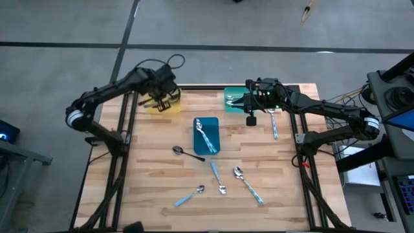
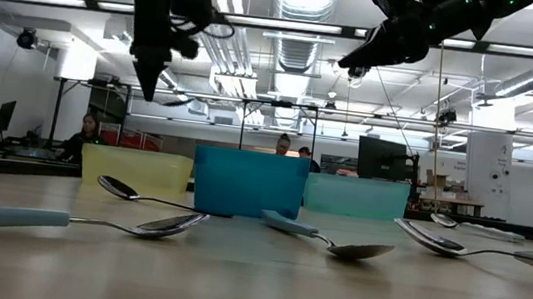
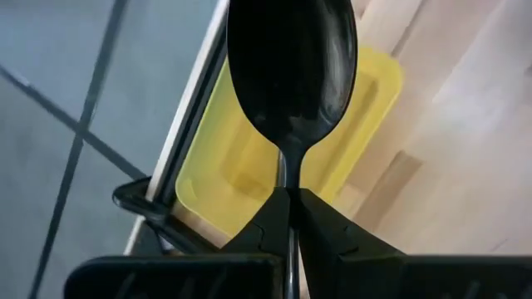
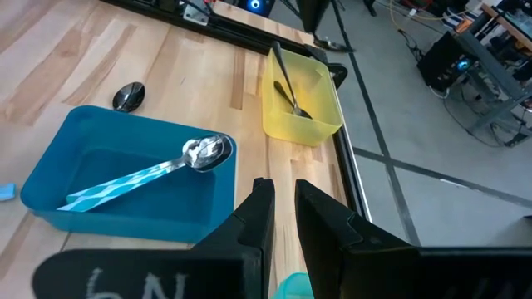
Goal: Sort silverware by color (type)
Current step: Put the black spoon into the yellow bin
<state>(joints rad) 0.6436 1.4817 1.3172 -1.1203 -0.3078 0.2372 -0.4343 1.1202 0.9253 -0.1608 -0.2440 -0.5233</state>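
Looking across your table from the near edge, you have four blue-handled spoons lying loose on the wood: one (image 1: pixel 190 195) toward the left, one (image 1: pixel 218 176) in the middle, one (image 1: pixel 249 184) to its right, and farther back one (image 1: pixel 274 125) just beside the right arm. A black spoon (image 1: pixel 187 153) lies left of the blue tray (image 1: pixel 215 123), which holds more blue-handled spoons (image 4: pixel 150 173). Behind that, your right gripper (image 4: pixel 281 218) hangs above the teal tray (image 1: pixel 228 97) with its fingers set narrow and nothing between them. At the far left corner your left gripper (image 3: pixel 288 203) is clamped on the handle of a black spoon (image 3: pixel 291 71), held over the yellow tray (image 1: pixel 171 107), where another dark spoon (image 4: pixel 287 83) leans against the wall.
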